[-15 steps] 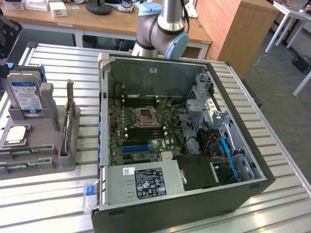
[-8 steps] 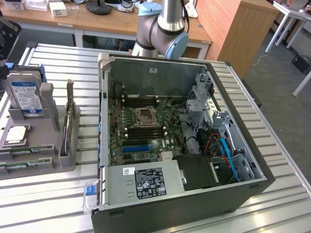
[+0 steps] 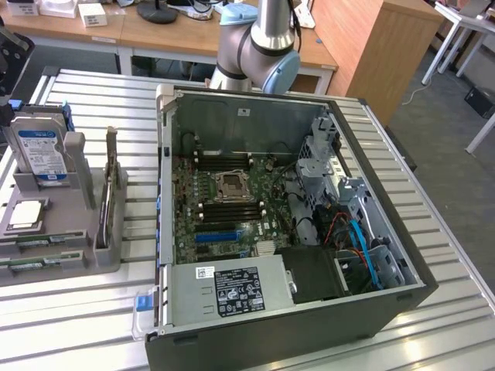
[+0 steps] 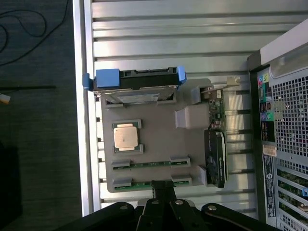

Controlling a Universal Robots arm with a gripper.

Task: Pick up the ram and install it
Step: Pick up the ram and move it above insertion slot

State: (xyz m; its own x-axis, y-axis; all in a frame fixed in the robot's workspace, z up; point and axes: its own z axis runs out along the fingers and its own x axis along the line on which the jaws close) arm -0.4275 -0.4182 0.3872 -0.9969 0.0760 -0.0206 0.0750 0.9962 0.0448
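My gripper (image 4: pixel 161 186) hung over the near edge of the grey tray (image 4: pixel 159 139), jaws together and holding nothing. The ram (image 4: pixel 144 183) stood on its long edge in the tray's nearest slot, just under my fingertips in the wrist view, its ends tucked into small brackets. A second stick (image 4: pixel 149 164) stood parallel to it, just beyond, with the CPU (image 4: pixel 126 136) farther on and the hard drive (image 4: pixel 137 84) standing at the far end. In the exterior view the tray sat at the exterior view's left, well apart from the memory slots (image 3: pixel 232 209) inside the open computer case (image 3: pixel 232 116) on the exterior view's right.

I judged myself to be in the approach, high above the stick and not touching it. To do this well, I reckoned the jaws had to part before any descent, since shut they would only press on the board. They needed to line up across the stick's thin width, at its middle between the brackets, taking the flat faces squarely. I also needed to keep clear of the neighbouring stick, which stood close enough to snag.
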